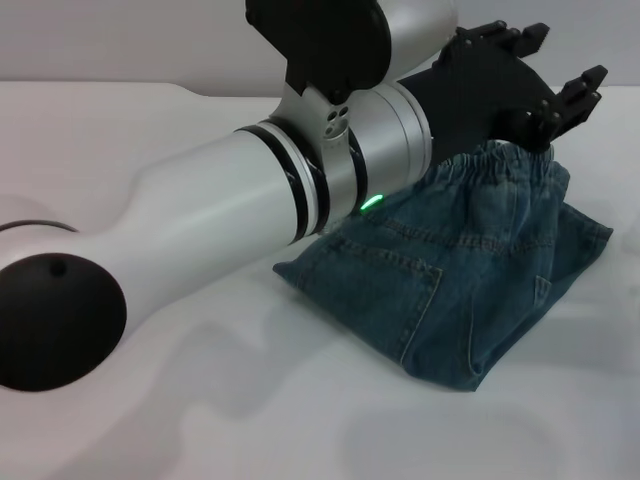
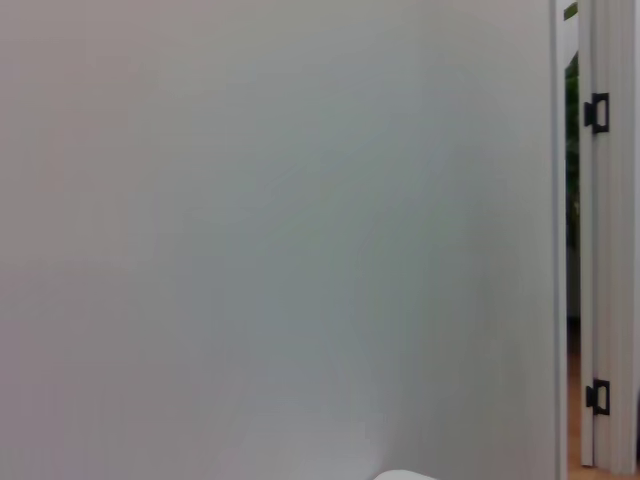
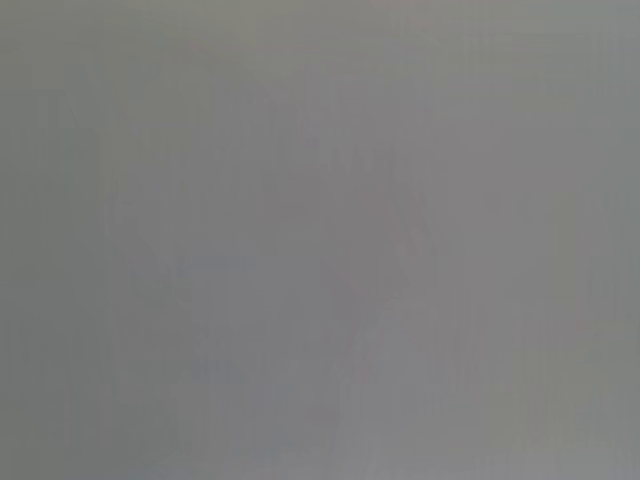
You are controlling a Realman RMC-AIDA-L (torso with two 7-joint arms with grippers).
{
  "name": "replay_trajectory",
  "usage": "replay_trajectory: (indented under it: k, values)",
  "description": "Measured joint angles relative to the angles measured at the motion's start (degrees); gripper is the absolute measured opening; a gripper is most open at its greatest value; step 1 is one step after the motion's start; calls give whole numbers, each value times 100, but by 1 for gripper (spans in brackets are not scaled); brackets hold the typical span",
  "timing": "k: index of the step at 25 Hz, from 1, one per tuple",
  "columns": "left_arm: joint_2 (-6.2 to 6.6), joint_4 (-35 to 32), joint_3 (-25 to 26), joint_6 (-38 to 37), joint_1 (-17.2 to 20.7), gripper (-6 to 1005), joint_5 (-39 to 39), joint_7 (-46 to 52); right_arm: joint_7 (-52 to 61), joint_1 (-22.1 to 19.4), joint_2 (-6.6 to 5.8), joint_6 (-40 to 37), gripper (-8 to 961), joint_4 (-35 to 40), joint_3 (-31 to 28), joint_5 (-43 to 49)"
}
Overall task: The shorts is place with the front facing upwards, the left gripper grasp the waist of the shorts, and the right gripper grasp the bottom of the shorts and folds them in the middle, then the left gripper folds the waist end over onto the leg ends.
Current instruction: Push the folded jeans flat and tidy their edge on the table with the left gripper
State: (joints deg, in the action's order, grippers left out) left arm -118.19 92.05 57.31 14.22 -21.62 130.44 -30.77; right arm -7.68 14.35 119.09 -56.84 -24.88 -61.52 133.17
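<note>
Reaching across the head view from the lower left, the silver-white arm with black rings and a green light ends in the left gripper, which hangs above the far edge of the shorts. Its black fingers are spread apart with nothing between them, and they sit just over the waist without clearly touching it. The shorts lie folded into a compact bundle on the white table, right of centre, with the gathered elastic band along the far side and a stitched pocket facing up toward the near left. A straight stitched hem runs along the near right edge of the bundle, where the layers of denim lie stacked. The arm's bulk hides the far left part of the cloth. The right gripper does not appear in this view.

The left wrist view looks away from the work, showing a plain pale wall and, at one side, a white door frame with two black hinges; no fingers or denim are in it.

The right wrist view is a flat grey field with no recognisable object, so that arm's position and its claw cannot be told.
</note>
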Motion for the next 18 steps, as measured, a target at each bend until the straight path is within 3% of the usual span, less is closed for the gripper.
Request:
replay_trajectory:
  k: [8,10,15,18]
  values:
    - [11,5,37,-84,237,651,35,-40,-66,-229,-13,-916,-1,71,293,24]
    - [13,-97,19,-323,452,730,40,-207,-223,-331,-10,-1137,-1,42,300,25]
    - [16,-290,-15,-694,602,847,39,-269,-414,-493,0,-1583,-1,15,494,25]
    - [17,-384,-21,-762,642,844,21,-260,-443,-565,22,-1856,-1,72,591,25]
